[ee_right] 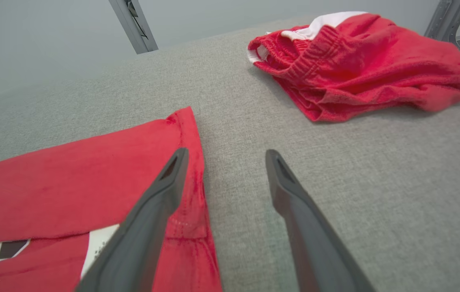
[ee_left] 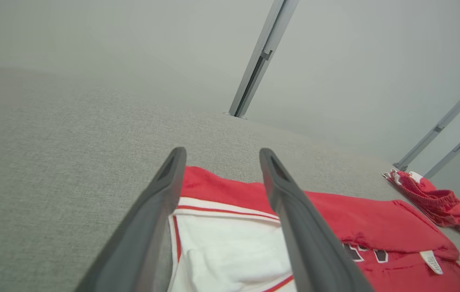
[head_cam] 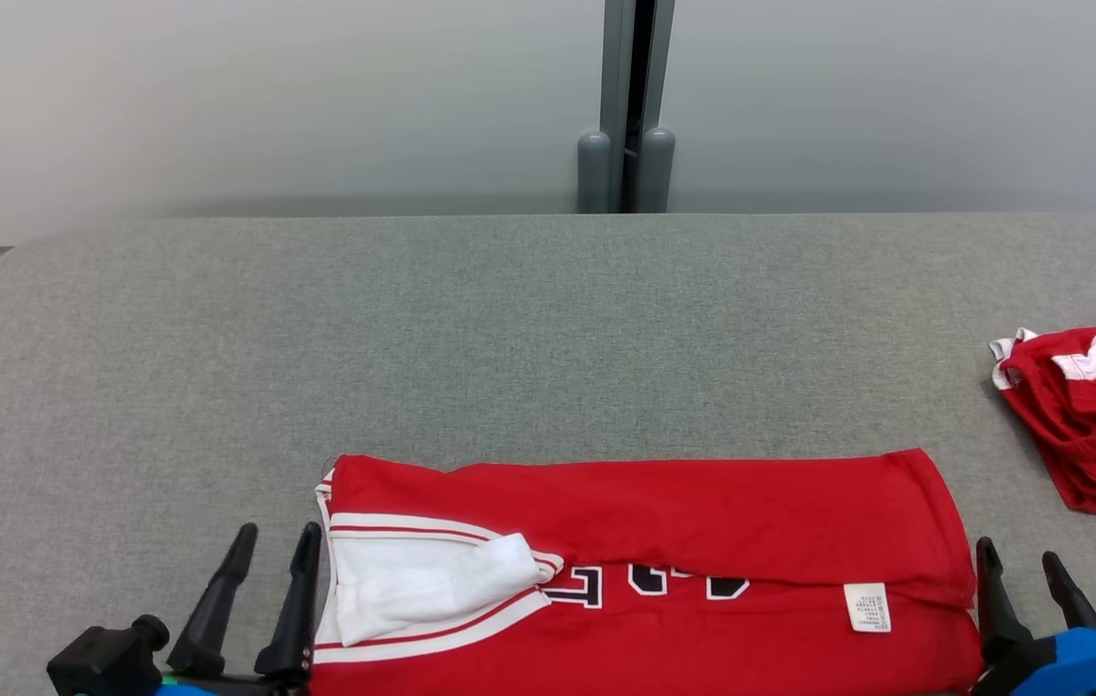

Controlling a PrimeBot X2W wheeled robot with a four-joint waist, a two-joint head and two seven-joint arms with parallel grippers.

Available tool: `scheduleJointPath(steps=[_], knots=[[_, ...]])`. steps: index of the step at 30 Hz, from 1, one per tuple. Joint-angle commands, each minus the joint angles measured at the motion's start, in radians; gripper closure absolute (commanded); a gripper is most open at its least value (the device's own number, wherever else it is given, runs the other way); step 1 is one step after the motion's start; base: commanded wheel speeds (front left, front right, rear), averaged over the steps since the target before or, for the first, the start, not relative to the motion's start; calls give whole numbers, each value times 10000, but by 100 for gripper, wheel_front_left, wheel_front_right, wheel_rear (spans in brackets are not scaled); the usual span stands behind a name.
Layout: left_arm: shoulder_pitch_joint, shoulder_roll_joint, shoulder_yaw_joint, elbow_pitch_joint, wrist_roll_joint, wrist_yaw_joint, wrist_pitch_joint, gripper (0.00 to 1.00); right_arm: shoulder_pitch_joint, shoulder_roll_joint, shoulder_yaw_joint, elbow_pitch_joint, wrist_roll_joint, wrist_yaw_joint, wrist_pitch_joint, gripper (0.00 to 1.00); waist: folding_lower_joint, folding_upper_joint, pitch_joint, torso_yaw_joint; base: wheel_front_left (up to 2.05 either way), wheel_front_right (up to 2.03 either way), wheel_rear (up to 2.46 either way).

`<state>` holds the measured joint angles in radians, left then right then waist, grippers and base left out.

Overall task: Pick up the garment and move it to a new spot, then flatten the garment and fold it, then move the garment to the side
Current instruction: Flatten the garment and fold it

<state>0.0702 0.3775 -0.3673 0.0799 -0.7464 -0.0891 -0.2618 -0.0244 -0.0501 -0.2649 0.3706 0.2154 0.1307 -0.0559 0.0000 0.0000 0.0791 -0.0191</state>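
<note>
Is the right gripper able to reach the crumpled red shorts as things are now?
Probably yes. The right gripper stands open beside the jersey, and only bare grey table lies between it and the shorts; nothing blocks the way.

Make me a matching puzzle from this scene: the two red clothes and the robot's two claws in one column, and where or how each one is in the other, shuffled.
Things:
1. red jersey
2. red shorts
3. left claw
4. right claw

States:
A. bunched up at the right edge of the table
B. open, beside the white-trimmed end of the jersey
C. folded flat, lettering partly covered
D. open, beside the jersey end with the white label

Pairs: 1-C, 2-A, 3-B, 4-D.
</note>
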Motion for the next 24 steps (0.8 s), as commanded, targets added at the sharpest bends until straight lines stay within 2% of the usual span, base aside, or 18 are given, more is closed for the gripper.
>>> scheduleJointPath(steps=[1,8,13,18,19,20,21,23,24], knots=[[-17,-49,131,63,195,92,-38,0,-177,-10,25,33,-84,1,-67,0,0,0,4,15,0,0,0],[-130,-727,894,361,1148,709,-40,0,-670,-9,396,732,-332,1,2,0,0,0,85,148,0,0,0],[-67,-839,1043,588,1607,915,-41,0,-913,-7,356,1561,-889,1,252,0,0,0,177,331,0,0,0],[22,-760,1119,758,1904,1050,-41,0,-845,13,643,1981,-887,2,698,0,0,0,223,429,0,0,0],[21,-750,1107,786,1937,1074,-41,0,-818,16,702,1974,-895,2,757,8,0,0,224,431,0,0,0],[29,-755,1106,801,1954,1076,-41,0,-819,17,770,1946,-877,4,822,55,0,0,220,425,0,0,0],[34,-751,1110,819,1980,1086,-41,0,-837,17,844,1910,-852,4,866,67,0,0,211,409,0,0,0],[51,-750,1092,874,2048,1120,-41,0,-919,25,953,1802,-796,4,927,100,0,0,167,341,0,0,0],[48,-742,1053,894,2080,1130,-42,0,-966,24,982,1731,-803,4,904,100,0,0,132,292,0,0,0]])
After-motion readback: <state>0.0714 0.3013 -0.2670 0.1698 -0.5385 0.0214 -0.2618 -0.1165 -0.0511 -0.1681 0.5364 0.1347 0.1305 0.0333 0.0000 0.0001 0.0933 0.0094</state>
